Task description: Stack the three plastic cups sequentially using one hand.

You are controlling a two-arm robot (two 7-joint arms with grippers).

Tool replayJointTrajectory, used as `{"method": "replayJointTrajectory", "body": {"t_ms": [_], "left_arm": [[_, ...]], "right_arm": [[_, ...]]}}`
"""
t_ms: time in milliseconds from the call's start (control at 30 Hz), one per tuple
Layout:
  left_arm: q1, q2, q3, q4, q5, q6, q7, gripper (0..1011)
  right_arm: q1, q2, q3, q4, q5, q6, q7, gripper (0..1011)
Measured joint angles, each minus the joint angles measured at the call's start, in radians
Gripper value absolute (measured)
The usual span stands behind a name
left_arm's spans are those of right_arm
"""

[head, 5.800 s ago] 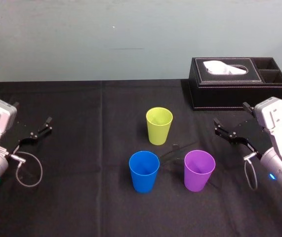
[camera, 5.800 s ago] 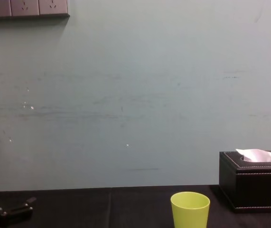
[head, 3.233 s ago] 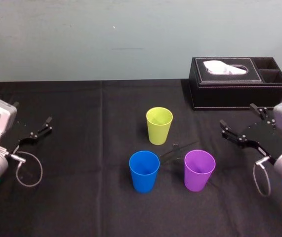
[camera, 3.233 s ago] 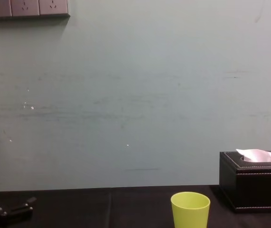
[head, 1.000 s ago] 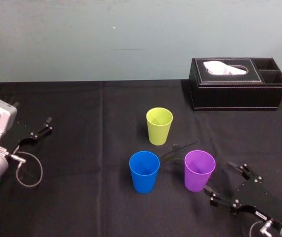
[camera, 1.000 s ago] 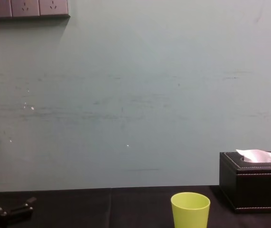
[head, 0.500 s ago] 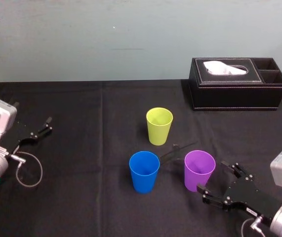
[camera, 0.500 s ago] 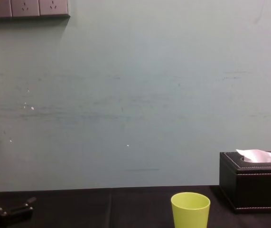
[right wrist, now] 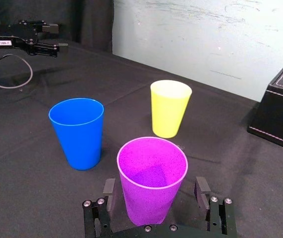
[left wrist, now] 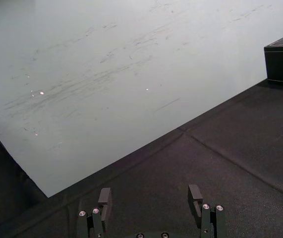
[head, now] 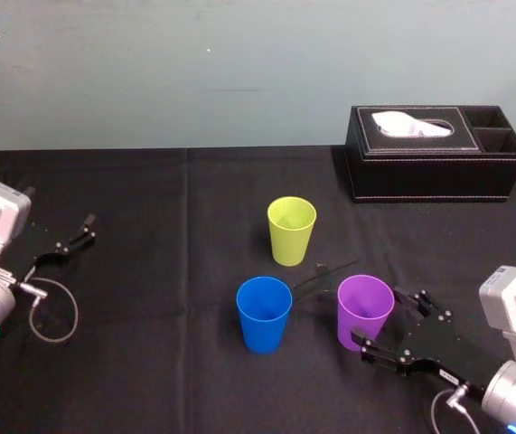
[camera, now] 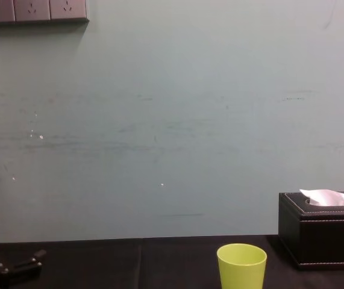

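Now first grasp, seemingly: right claw [right wrist: 155, 186], released, straddles small purple tapered plastic cup [head: 364, 312]; next probably clench, lift. Left claw [left wrist: 149, 197] idles well apart, released.

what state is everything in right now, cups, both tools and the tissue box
purple cup: upright, unstacked, between the fingers of the right tool
blue cup: upright, empty, standing alone
yellow-green cup: upright, empty, standing alone
right tool: open, straddling the purple cup
left tool: open, parked at far left
tissue box: tissue poking from its slot

A black-clothed table [head: 149, 271] carries the yellow-green cup [head: 291, 231], blue cup [head: 264, 314], purple cup [head: 364, 312] and a seemingly leather tissue box [head: 434, 154].
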Motion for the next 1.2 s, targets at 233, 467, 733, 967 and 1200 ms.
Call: {"method": "replayJointTrajectory", "body": {"t_ms": [233,467,733,967,1200], "left_arm": [[0.000,0.000,0.000,0.000,0.000,0.000,0.000,1010],[0.000,0.000,0.000,0.000,0.000,0.000,0.000,1010],[0.000,0.000,0.000,0.000,0.000,0.000,0.000,1010],[0.000,0.000,0.000,0.000,0.000,0.000,0.000,1010],[0.000,0.000,0.000,0.000,0.000,0.000,0.000,1010]], "right_arm": [[0.015,-0.019,0.000,0.013,-0.014,0.010,0.007,1003],[0.040,-0.043,-0.007,0.037,-0.028,0.021,0.013,1003],[0.062,-0.059,-0.018,0.049,-0.037,0.027,0.019,1003],[0.070,-0.063,-0.029,0.053,-0.051,0.032,0.021,1003],[0.069,-0.063,-0.028,0.053,-0.051,0.032,0.021,980]]}}
